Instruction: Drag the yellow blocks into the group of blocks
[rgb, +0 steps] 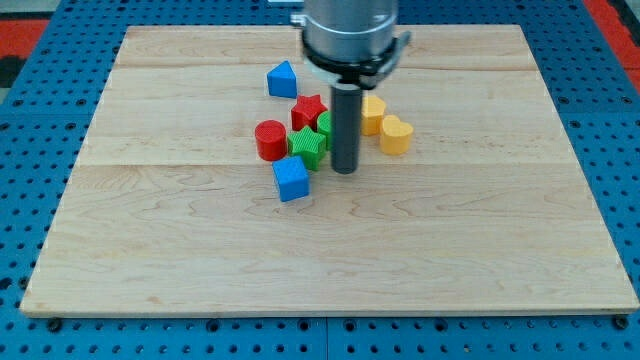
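Observation:
Two yellow blocks lie right of the board's middle: a yellow heart (396, 134) and, just above-left of it, a second yellow block (373, 114) partly hidden by the rod. The group lies left of the rod: a red cylinder (270, 140), a green star (308, 147), a red star (308, 111), a second green block (325, 125) mostly hidden behind the rod, a blue cube (291, 179) and a blue triangular block (283, 80) a little above the rest. My tip (345, 170) rests on the board just right of the green star, below-left of the yellow blocks.
The wooden board (480, 250) lies on a blue pegboard table (620, 120). The arm's grey housing (350, 30) hangs over the board's top middle.

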